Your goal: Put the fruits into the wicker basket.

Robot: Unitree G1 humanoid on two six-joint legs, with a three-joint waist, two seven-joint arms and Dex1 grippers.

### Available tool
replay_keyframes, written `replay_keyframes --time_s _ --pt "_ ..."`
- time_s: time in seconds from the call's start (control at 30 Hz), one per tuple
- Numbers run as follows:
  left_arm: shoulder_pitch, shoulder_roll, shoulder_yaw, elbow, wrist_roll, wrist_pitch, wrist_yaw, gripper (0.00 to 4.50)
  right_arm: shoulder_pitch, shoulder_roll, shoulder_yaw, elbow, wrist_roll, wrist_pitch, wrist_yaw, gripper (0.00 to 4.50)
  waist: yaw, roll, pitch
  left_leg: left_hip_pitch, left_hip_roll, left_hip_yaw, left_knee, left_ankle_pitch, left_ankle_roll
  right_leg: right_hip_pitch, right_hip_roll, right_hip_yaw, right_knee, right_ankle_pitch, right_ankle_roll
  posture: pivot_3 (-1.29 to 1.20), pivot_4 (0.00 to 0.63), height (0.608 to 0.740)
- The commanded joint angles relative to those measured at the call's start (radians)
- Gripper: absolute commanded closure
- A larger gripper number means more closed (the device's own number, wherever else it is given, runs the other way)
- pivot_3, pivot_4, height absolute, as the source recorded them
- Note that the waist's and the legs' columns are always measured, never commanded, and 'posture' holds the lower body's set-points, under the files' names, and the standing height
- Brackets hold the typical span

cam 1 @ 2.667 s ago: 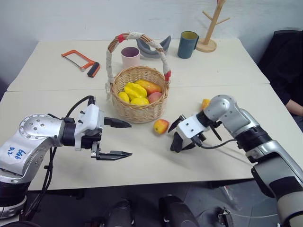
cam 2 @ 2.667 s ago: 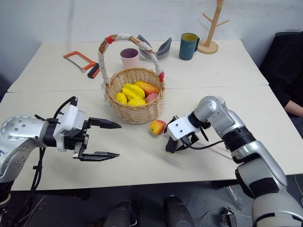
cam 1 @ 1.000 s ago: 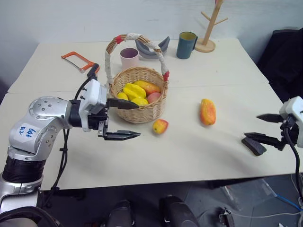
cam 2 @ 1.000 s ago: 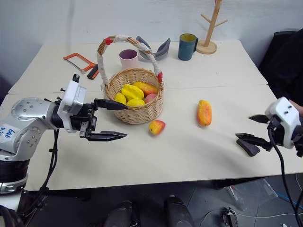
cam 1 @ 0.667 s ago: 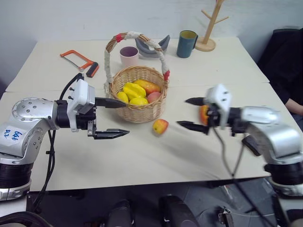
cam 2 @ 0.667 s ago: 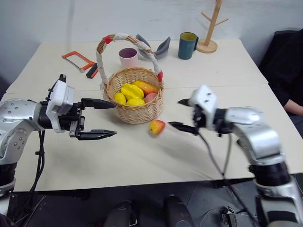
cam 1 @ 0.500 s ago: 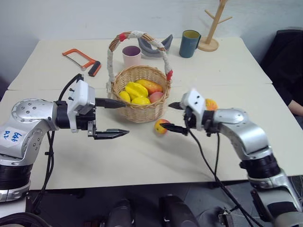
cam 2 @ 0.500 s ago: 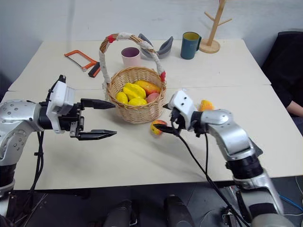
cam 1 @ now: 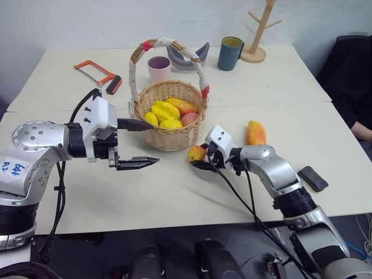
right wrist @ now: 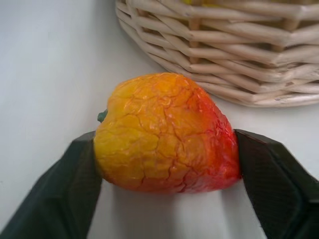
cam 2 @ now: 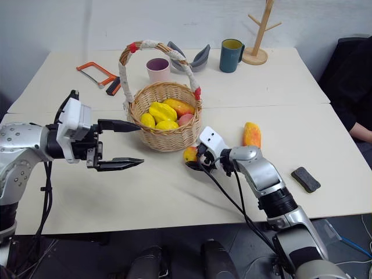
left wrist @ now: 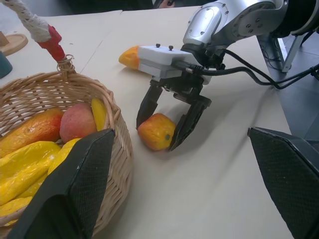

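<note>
1. While the right gripper reaches low over the table, its two black fingers stand on either side of the small peach-like fruit; the right wrist view shows both pads against the fruit's flanks, so it is closed on the fruit, which rests on the tabletop.
2. That fruit lies just beside the wicker basket, on the side nearer the table's front edge and right of the basket's middle, not touching the weave as far as the wrist view shows.
3. The mango-like fruit lies on the table to the right of the basket, well apart from it, behind the right forearm.
4. The basket stands near the middle of the table and holds several yellow and orange-red fruits.
5. The left gripper hovers left of the basket with its fingers spread wide and nothing between them; its upper finger points at the basket's wall.
6. A small black block lies near the front right corner.
7. Toward the far edge stand a pink cup, a dark blue mug and a wooden stand; an orange hacksaw lies at the far left.
</note>
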Motion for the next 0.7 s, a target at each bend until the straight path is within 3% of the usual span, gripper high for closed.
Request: replay_keyframes --time_s 0.03,0.17,0.3,0.43,0.63,0.7 --pt "0.005 0.006 0.046 -0.006 -0.017 0.004 0.020 0.00 0.035 -0.050 -0.084 -0.165 0.077 0.044 0.036 1.28 0.003 0.000 0.000 0.000 0.000 0.000 0.000 0.000 0.000 0.000 0.000 0.000 0.000 0.000 0.000 0.00 0.150 0.740" --pt "-0.001 -0.007 0.055 -0.015 -0.033 0.016 0.042 0.00 0.037 -0.092 -0.212 -0.338 0.270 0.212 0.075 1.28 0.006 0.000 0.000 -0.001 0.000 -0.001 0.000 0.000 0.000 0.000 -0.001 0.000 0.000 0.000 0.000 0.00 0.150 0.740" --pt "-0.008 -0.006 0.081 -0.018 -0.069 0.041 0.056 0.00 -0.143 -0.030 -0.300 -0.327 0.391 0.344 -0.005 1.28 -0.007 0.000 0.000 0.000 0.001 0.000 0.000 0.000 0.000 0.000 0.000 0.000 0.001 0.000 0.000 0.00 0.150 0.740" --pt "-0.016 -0.003 0.089 -0.004 -0.064 0.036 0.067 0.00 -0.341 0.087 -0.247 -0.125 0.293 0.286 -0.132 1.28 -0.026 0.000 0.000 0.001 0.001 -0.001 -0.002 0.001 -0.001 0.000 0.001 -0.001 0.002 0.000 -0.001 0.00 0.150 0.740" --pt "-0.038 -0.023 0.081 -0.011 -0.075 0.037 0.086 0.00 -0.443 0.223 -0.110 0.204 0.092 0.077 -0.224 1.28 -0.025 0.000 0.000 -0.003 0.000 0.000 -0.001 0.000 -0.001 -0.005 -0.001 0.000 0.002 -0.001 -0.002 0.00 0.150 0.740" --pt "-0.045 -0.032 0.073 -0.015 -0.073 0.034 0.090 0.00 -0.444 0.236 -0.080 0.263 0.044 0.026 -0.231 0.57 -0.023 0.000 0.000 -0.011 -0.001 0.000 0.001 0.000 -0.001 -0.014 -0.002 0.000 0.005 -0.001 -0.001 0.00 0.150 0.740"
